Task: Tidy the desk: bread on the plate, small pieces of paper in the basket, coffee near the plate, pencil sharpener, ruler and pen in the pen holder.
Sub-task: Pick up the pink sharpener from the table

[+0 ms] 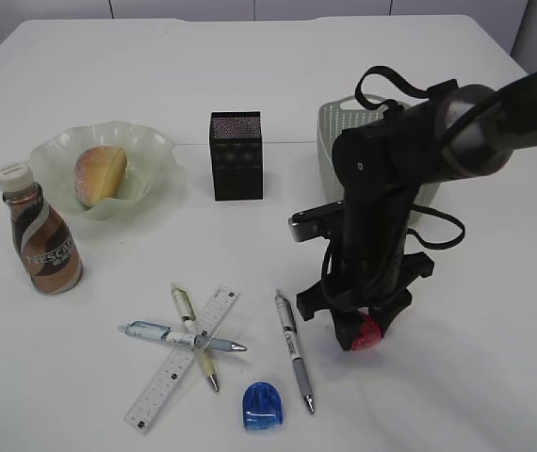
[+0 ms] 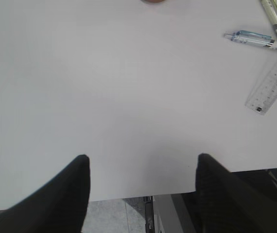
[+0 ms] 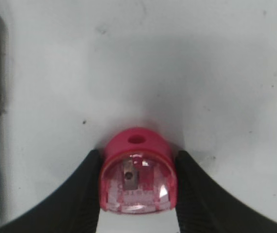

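Note:
My right gripper (image 1: 363, 330) is shut on a red pencil sharpener (image 1: 367, 334) at table level in the front right; the right wrist view shows both fingers (image 3: 137, 154) pressing its sides (image 3: 137, 179). My left gripper (image 2: 142, 157) is open and empty over the table's near edge. A blue sharpener (image 1: 262, 406), a clear ruler (image 1: 182, 359), a blue pen (image 1: 179, 336), a green pen (image 1: 195, 337) and a silver pen (image 1: 293, 348) lie at the front. The bread (image 1: 99, 176) is on the green plate (image 1: 155, 151). The coffee bottle (image 1: 44, 243) stands next to the plate. No paper pieces show.
The black pen holder (image 1: 236, 155) stands at mid table. The pale green basket (image 1: 334, 132) is behind my right arm, partly hidden. The ruler (image 2: 270, 87) and the blue pen (image 2: 252, 39) show at the right of the left wrist view.

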You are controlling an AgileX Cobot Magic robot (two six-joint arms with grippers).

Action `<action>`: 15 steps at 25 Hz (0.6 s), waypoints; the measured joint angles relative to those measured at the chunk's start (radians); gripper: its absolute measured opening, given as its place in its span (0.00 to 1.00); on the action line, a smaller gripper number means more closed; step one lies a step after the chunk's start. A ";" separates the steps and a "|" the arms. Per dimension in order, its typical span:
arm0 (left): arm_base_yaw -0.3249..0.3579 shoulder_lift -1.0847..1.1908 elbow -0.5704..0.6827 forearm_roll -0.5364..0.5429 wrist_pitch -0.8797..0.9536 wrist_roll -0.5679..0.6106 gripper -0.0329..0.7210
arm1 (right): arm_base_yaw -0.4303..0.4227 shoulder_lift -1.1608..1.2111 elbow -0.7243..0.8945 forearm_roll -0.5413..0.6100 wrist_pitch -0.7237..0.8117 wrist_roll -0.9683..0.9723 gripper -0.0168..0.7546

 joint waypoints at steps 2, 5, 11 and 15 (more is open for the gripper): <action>0.000 0.000 0.000 0.000 0.000 0.000 0.70 | 0.000 0.000 -0.005 0.000 0.022 0.000 0.42; 0.000 0.000 0.000 0.000 0.000 0.000 0.70 | 0.000 0.002 -0.041 0.000 0.084 0.000 0.42; 0.000 0.000 0.000 0.000 0.000 0.000 0.70 | 0.000 0.002 -0.194 0.000 0.204 0.000 0.42; 0.000 0.000 0.000 0.000 0.000 0.000 0.70 | 0.000 -0.008 -0.267 0.000 0.183 0.000 0.42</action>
